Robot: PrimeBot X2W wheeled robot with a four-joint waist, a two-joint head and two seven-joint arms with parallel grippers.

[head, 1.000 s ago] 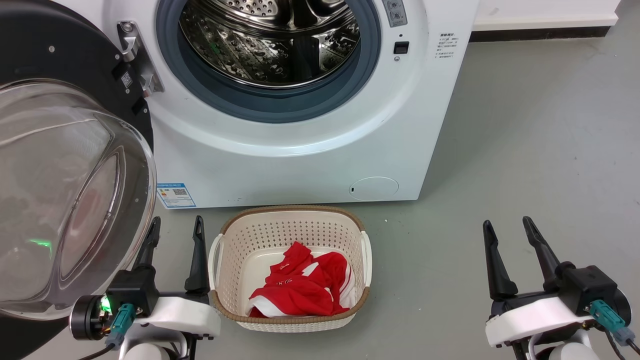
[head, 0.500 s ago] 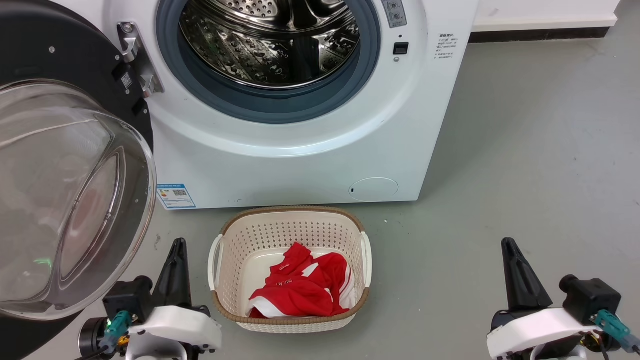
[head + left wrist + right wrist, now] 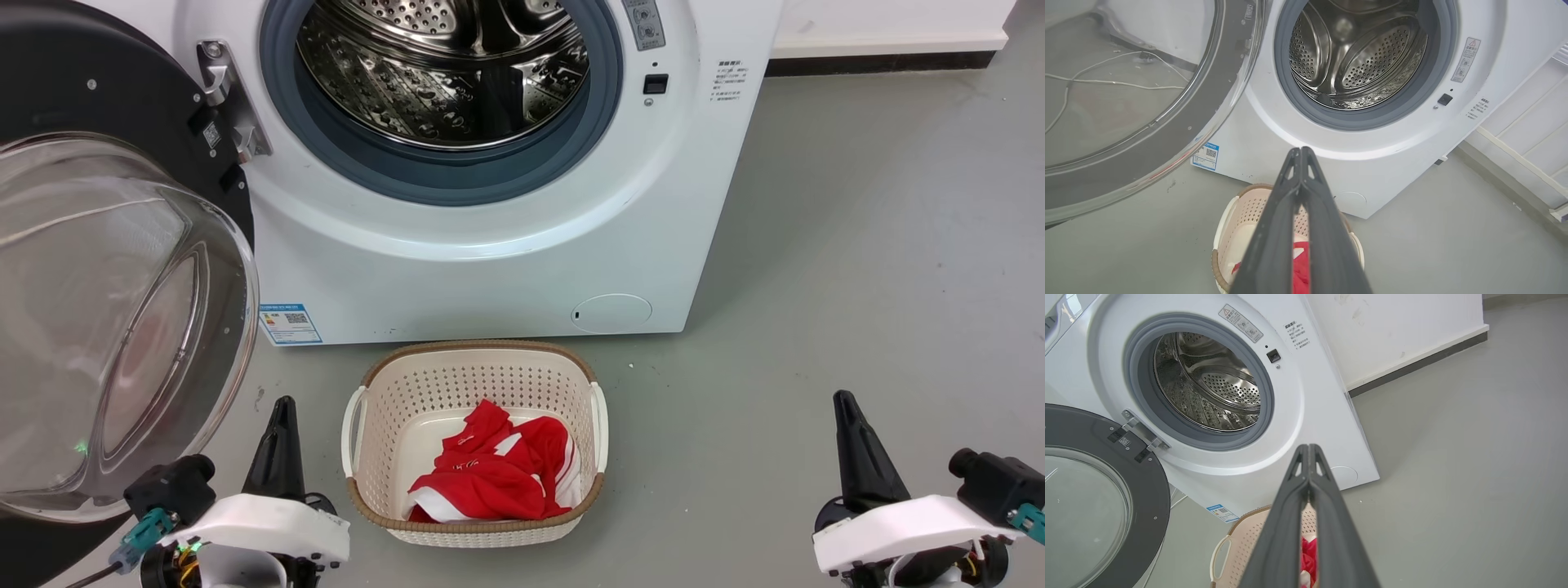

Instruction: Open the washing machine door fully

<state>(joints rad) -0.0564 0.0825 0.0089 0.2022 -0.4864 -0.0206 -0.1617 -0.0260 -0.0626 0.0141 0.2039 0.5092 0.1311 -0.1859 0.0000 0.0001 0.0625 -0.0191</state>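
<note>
The washing machine door (image 3: 106,302), a black disc with a clear bulging glass bowl, is swung wide open to the left on its hinge (image 3: 224,98); it also shows as the door (image 3: 1126,102) and the door (image 3: 1098,502). The steel drum (image 3: 445,69) lies exposed inside its grey rubber ring. My left gripper (image 3: 282,408) is shut and holds nothing, low beside the door's lower right edge and apart from it. At the lower right, my right gripper (image 3: 845,404) is shut and holds nothing. Both wrist views show fingertips pressed together: left gripper (image 3: 1300,151), right gripper (image 3: 1308,447).
A cream laundry basket (image 3: 478,359) with a red and white garment (image 3: 490,469) stands on the grey floor in front of the white machine (image 3: 490,261), between my grippers. A white cable (image 3: 1106,81) lies on the floor behind the door. Open floor stretches to the right.
Both grippers have gone from open to shut and dropped lower in the head view. The camera has shifted slightly. The door stays swung open.
</note>
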